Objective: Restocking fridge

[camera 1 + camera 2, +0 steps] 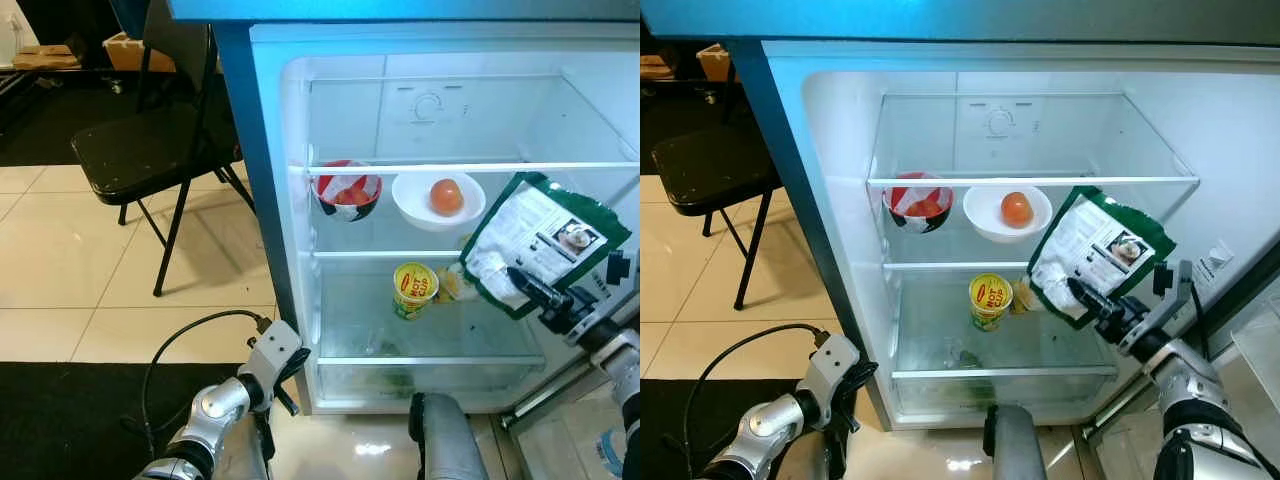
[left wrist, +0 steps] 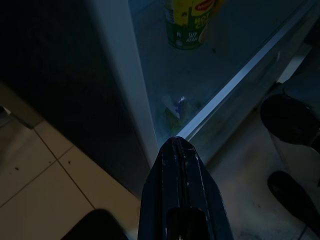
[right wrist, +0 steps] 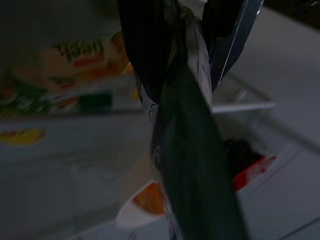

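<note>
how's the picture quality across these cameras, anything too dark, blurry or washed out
Left eye view: sharp and bright, fridge interior a little washed out, glare on the floor tile before it. Right eye view: much the same. Left wrist view: dim and shadowed, yet the left hand and yellow cup read. Right wrist view: dark, the green pouch up close and soft, the background blurred.

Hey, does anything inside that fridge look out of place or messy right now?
Mostly tidy. The yellow can sits upright on the lower shelf. The right gripper holds a green pouch at the fridge opening, not yet shelved.
</note>
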Motion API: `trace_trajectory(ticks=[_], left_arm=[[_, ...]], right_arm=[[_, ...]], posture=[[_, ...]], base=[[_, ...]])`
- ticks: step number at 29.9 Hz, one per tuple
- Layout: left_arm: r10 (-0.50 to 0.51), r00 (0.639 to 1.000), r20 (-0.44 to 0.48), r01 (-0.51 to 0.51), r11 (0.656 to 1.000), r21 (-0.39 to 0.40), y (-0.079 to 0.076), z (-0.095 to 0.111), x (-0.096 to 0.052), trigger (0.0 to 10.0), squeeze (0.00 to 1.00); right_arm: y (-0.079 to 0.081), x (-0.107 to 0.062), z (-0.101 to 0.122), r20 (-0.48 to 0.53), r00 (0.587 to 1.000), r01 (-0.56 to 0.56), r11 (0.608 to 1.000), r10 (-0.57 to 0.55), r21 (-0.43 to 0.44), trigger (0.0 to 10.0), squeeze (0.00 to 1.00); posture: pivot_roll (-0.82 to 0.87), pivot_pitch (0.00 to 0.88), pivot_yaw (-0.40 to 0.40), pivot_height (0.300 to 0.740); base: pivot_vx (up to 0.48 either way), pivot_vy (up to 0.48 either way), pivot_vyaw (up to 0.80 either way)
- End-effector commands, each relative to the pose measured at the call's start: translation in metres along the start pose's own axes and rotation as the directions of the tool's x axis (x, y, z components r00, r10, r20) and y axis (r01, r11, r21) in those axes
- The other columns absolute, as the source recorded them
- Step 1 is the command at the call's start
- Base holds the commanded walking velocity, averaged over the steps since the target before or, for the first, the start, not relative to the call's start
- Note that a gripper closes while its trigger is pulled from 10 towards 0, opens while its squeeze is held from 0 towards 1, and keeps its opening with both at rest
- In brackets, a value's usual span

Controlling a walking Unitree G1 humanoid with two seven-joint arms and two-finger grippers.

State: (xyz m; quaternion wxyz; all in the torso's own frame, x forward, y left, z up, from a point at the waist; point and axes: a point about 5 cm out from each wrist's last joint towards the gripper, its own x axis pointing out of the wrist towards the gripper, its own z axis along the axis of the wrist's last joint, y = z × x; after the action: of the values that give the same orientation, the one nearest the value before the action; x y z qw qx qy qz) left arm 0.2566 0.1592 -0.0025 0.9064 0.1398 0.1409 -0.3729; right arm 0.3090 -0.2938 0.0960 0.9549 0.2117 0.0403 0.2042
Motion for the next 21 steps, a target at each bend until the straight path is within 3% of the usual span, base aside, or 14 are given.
trace_trajectory(ticks=[1, 13, 21], left_arm=[[-0.016, 1.0, 0.008, 0.016, 1.0, 0.024, 0.001, 0.003, 0.001, 10.0, 0.0], [-0.044, 0.998, 0.049, 0.041, 0.998, 0.047, -0.003, 0.012, 0.007, 10.0, 0.0], [-0.083, 0.993, 0.08, 0.078, 0.995, 0.054, -0.008, 0.017, 0.011, 10.0, 0.0]], right_arm=[[0.0, 0.008, 0.014, 0.016, 0.999, 0.04, 0.996, -0.039, -0.078, 10.0, 0.0], [0.006, 0.034, 0.028, 0.061, 0.977, 0.211, 0.968, -0.205, -0.135, 10.0, 0.0], [0.004, 0.038, 0.028, 0.074, 0.952, 0.306, 0.94, -0.297, -0.15, 10.0, 0.0]], posture=[[-0.05, 0.0, -0.043, 0.41], [-0.05, 0.0, -0.046, 0.41], [-0.05, 0.0, -0.048, 0.41]], base=[[0.0, 0.0, 0.0], [0.0, 0.0, 0.0], [0.0, 0.0, 0.0]])
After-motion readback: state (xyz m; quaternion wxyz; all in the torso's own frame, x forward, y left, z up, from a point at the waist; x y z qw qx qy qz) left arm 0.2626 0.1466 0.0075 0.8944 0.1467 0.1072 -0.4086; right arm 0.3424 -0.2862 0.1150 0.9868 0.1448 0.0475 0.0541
